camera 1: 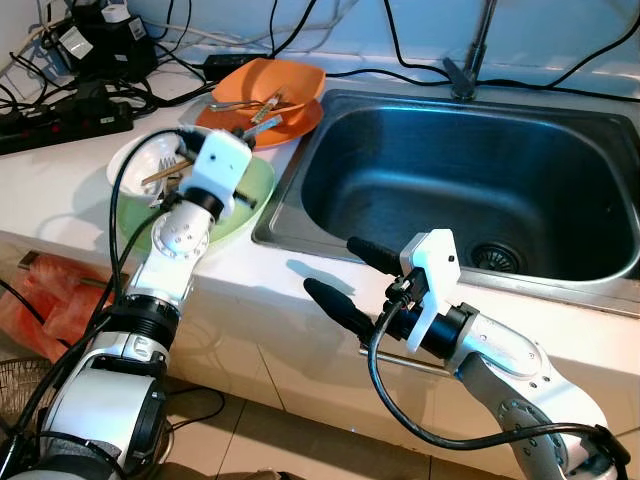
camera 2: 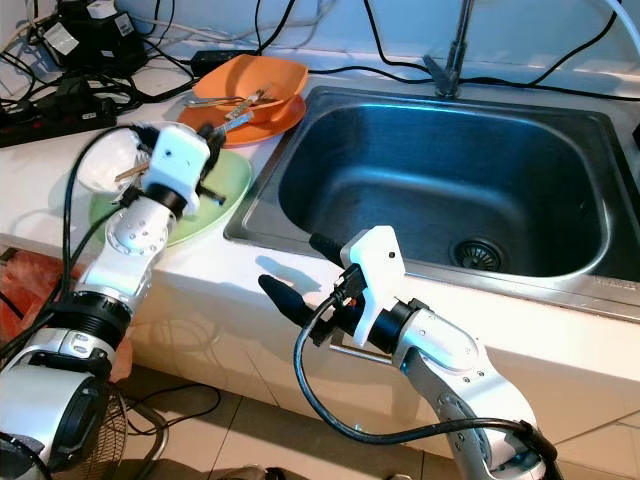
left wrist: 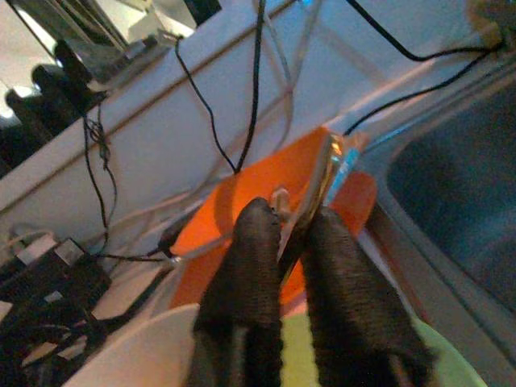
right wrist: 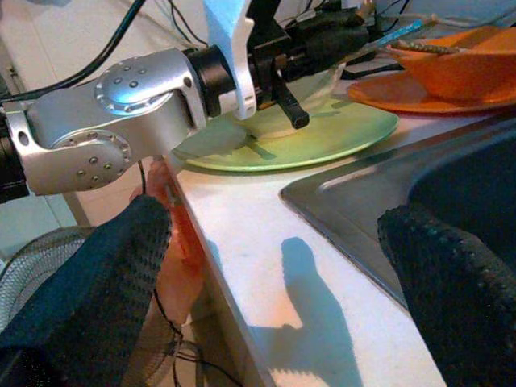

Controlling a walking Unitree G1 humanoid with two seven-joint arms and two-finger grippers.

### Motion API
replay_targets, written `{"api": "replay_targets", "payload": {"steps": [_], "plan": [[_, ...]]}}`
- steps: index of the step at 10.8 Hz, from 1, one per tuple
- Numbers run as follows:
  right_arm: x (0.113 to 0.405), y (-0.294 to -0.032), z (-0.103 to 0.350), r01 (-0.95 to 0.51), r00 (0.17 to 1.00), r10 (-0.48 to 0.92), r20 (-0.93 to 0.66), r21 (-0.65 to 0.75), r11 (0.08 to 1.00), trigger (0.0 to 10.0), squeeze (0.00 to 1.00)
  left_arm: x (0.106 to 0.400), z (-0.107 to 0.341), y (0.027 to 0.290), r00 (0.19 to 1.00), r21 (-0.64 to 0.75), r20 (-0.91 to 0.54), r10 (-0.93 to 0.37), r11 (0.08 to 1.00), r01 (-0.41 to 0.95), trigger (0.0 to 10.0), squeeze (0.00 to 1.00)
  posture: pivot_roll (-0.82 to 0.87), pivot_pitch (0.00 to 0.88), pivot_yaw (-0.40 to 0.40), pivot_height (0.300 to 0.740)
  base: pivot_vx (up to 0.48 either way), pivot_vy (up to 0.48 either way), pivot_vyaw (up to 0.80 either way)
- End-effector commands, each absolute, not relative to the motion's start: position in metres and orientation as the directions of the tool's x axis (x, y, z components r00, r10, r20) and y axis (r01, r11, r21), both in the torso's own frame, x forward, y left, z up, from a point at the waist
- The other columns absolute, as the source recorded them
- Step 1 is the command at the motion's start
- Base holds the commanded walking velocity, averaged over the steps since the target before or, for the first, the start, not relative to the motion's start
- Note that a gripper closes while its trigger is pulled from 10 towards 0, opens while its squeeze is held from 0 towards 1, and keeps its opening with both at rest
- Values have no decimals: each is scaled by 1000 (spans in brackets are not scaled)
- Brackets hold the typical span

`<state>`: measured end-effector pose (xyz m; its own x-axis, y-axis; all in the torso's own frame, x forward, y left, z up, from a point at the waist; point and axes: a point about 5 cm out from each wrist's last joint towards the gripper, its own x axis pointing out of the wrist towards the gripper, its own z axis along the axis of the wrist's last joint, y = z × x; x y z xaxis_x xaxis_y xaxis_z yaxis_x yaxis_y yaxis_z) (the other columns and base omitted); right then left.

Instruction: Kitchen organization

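Observation:
My left gripper point(camera 1: 243, 137) hovers over the white bowl point(camera 1: 140, 160) and the green plate point(camera 1: 255, 195), just short of the orange bowl point(camera 1: 270, 80). It is shut on a thin metal utensil with a gold-brown handle point(left wrist: 322, 173), which sticks out toward the orange bowl. That bowl sits on an orange plate point(camera 1: 300, 125) and holds more utensils. My right gripper point(camera 1: 331, 265) is open and empty, low over the counter's front edge beside the steel sink point(camera 1: 480, 180). In the right wrist view its fingers point(right wrist: 97, 298) frame the left arm and the green plate point(right wrist: 322, 137).
The sink's faucet point(camera 1: 470, 60) stands at the back. Power strips and tangled cables point(camera 1: 70, 110) crowd the back left of the counter. A red bag point(camera 1: 60, 300) hangs at the front of the counter, with a fan at the lower left.

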<state>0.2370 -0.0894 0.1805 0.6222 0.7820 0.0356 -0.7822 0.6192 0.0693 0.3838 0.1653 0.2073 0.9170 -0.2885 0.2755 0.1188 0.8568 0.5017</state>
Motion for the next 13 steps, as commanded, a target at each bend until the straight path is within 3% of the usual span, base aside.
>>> {"api": "replay_targets", "payload": {"steps": [1, 7, 11, 13], "plan": [[239, -88, 182, -780, 626, 779, 43, 60, 623, 10000, 0, 383, 213, 170, 912, 493, 300, -280, 864, 103, 0, 0, 16, 77, 97, 740, 0, 0, 0], [241, -87, 181, -775, 632, 774, 46, 50, 630, 10000, 0, 375, 232, 169, 882, 446, 370, -293, 889, 108, 0, 0, 24, 75, 93, 740, 0, 0, 0], [242, -87, 181, -775, 632, 774, 48, 47, 630, 10000, 0, 363, 258, 159, 830, 429, 447, -333, 894, 128, 0, 0, 26, 74, 89, 740, 0, 0, 0], [244, -87, 181, -776, 631, 774, 51, 46, 630, 10000, 0, 352, 291, 152, 772, 440, 526, -358, 891, 113, 0, 0, 31, 70, 84, 740, 0, 0, 0]]}}
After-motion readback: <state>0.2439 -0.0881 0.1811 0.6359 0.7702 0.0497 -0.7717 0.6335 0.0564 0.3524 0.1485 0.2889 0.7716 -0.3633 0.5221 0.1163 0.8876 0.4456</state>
